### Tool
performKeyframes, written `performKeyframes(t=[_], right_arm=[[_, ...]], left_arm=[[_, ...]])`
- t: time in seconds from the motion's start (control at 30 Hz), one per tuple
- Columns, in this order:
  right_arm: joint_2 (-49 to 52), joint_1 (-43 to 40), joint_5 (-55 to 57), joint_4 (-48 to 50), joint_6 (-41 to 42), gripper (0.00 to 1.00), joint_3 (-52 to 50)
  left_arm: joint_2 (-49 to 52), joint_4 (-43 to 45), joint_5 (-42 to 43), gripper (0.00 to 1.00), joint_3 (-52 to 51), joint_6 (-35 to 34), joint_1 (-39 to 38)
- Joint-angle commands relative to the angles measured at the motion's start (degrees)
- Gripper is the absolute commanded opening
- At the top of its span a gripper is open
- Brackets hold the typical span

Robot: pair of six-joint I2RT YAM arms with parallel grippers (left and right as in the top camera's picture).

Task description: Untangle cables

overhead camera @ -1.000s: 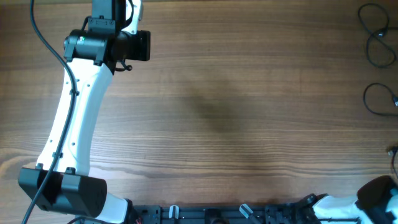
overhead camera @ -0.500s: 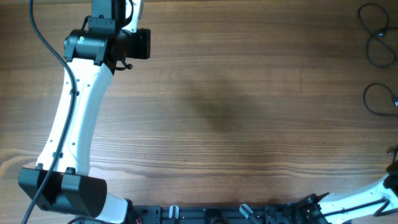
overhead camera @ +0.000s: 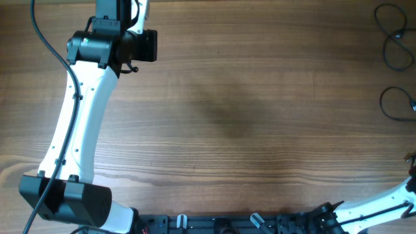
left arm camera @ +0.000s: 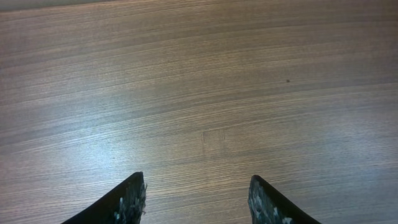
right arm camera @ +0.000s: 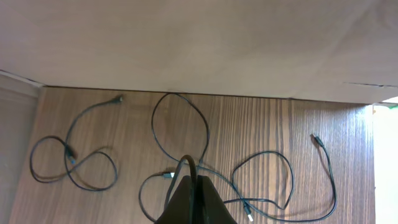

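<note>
Fingers (right arm camera: 186, 196) of the right gripper (right arm camera: 193, 180) are pressed together, apparently pinching one strand of the cables (right arm camera: 200, 163). These sprawl in loose, overlapping loops at the far right edge of the wooden tabletop (overhead camera: 260, 97), below a pale wall (right arm camera: 186, 43). Thin, limp and light, they are probably best gripped mid-strand beside a crossing, not at the plugs. The left gripper (left arm camera: 198, 199), fingers spread, hangs over bare wood, well apart.

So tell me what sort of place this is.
Probably a robotics lab bench: a wood-grain table, a white-and-black robot arm mounted at its edge, and thin black cables looped beside a plain wall.
</note>
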Motion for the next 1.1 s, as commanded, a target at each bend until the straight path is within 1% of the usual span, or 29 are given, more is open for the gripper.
performKeyframes(t=[0.0, 0.07, 0.37, 0.9, 1.07], right_arm=[[1.42, -0.02, 1.29, 0.26, 1.44, 0.05, 0.04], [1.42, -0.02, 2.40, 0.37, 2.54, 0.05, 0.04], [1.42, -0.02, 3.19, -0.11, 2.67, 0.05, 0.04], [1.42, 1.01, 0.96, -6.62, 3.74, 0.05, 0.04], [1.42, 1.44, 0.96, -6.88, 4.04, 0.05, 0.04]], left_arm=[[-1.03, 0.20, 0.70, 0.55, -0.04, -0.74, -0.15], [-1.03, 0.17, 0.70, 0.55, -0.04, -0.74, -0.15], [-1.03, 0.42, 0.70, 0.56, -0.04, -0.74, -0.15], [-1.03, 0.44, 0.72, 0.56, -0.04, -0.74, -0.15], [-1.03, 0.46, 0.72, 0.55, -0.04, -0.72, -0.15]])
